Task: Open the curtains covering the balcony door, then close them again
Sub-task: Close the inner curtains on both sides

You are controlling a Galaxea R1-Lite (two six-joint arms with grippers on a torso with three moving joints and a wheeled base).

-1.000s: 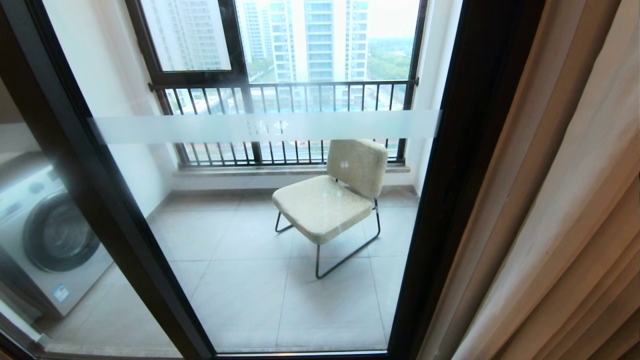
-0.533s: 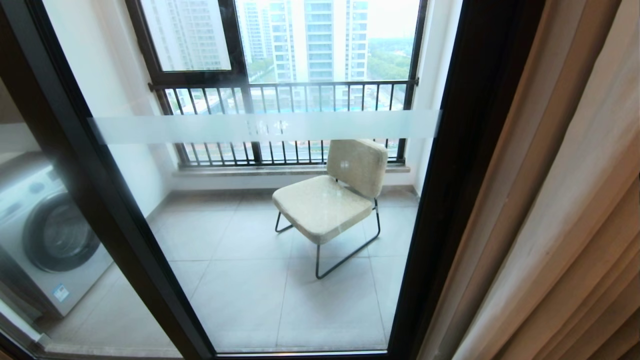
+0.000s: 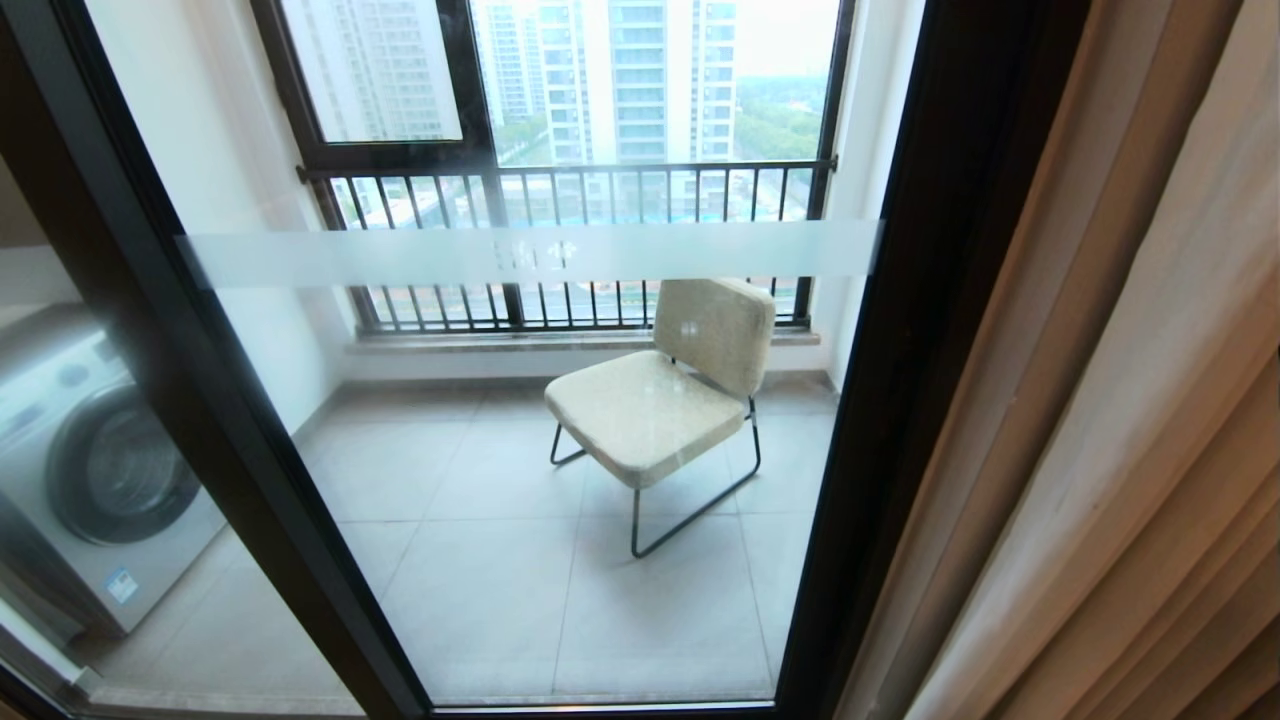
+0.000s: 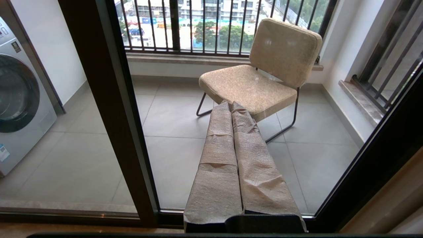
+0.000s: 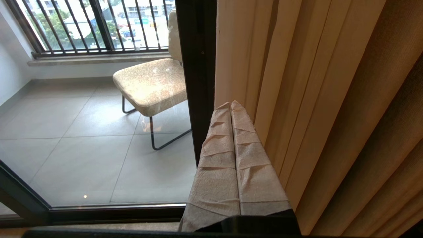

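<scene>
The balcony door (image 3: 900,400) stands right before me, clear glass in a dark frame with a frosted band (image 3: 530,255) across it. The beige curtains (image 3: 1120,420) hang bunched in thick folds at the right, leaving the glass uncovered. Neither arm shows in the head view. My left gripper (image 4: 230,104), its fingers wrapped in tan tape, is shut on nothing and points at the glass (image 4: 185,138). The right gripper (image 5: 230,104), wrapped the same way, is shut and empty too, close beside the curtains (image 5: 314,99) and the door's dark frame post (image 5: 196,76).
Behind the glass a beige chair (image 3: 670,395) on black legs stands on the tiled balcony floor. A washing machine (image 3: 90,470) sits at the left. A black-framed window with a barred railing (image 3: 560,180) closes the balcony's far side.
</scene>
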